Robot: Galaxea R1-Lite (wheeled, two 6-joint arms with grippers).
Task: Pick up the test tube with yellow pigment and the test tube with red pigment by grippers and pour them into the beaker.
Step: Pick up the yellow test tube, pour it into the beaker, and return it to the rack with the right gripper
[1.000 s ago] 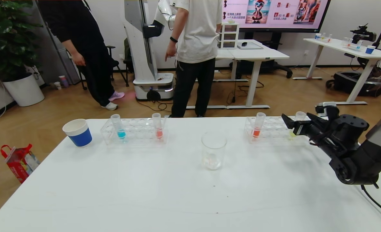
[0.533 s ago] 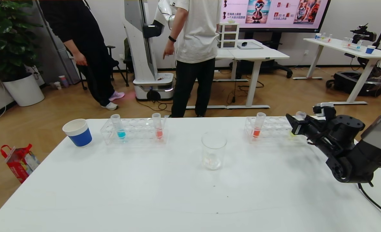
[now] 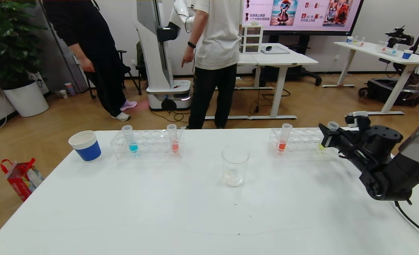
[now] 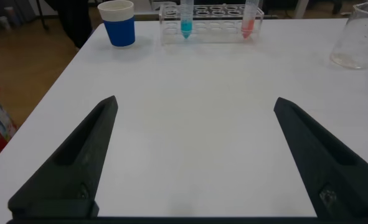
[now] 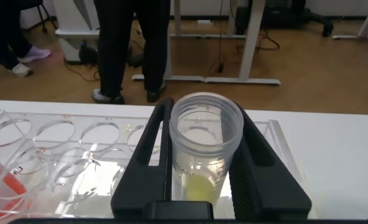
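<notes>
- The yellow tube is a slim clear plastic tube with an open, ribbed round rim and a little yellow-green liquid low inside.
- It stands at the right end of the right rack, at the far right of the table; in the head view only its rim and a yellow tint low down show past the fingers.
- The right gripper has its two black fingers clamped on the yellow tube, one on each side just under the rim.
- The red tube is a matching clear tube with salmon-pink liquid at its pointed bottom; it stands upright at the right end of the left rack.
- A blue tube stands at that rack's left end, and a blue paper cup sits just left of the rack.
- An orange-red tube stands at the left end of the right rack, well apart from the yellow one.
- The beaker is a clear glass cylinder with a flared rim, standing near the table's middle between the two racks, closer to the robot.
- The left gripper hovers low over the near left part of the table, fingers wide apart, holding nothing.
</notes>
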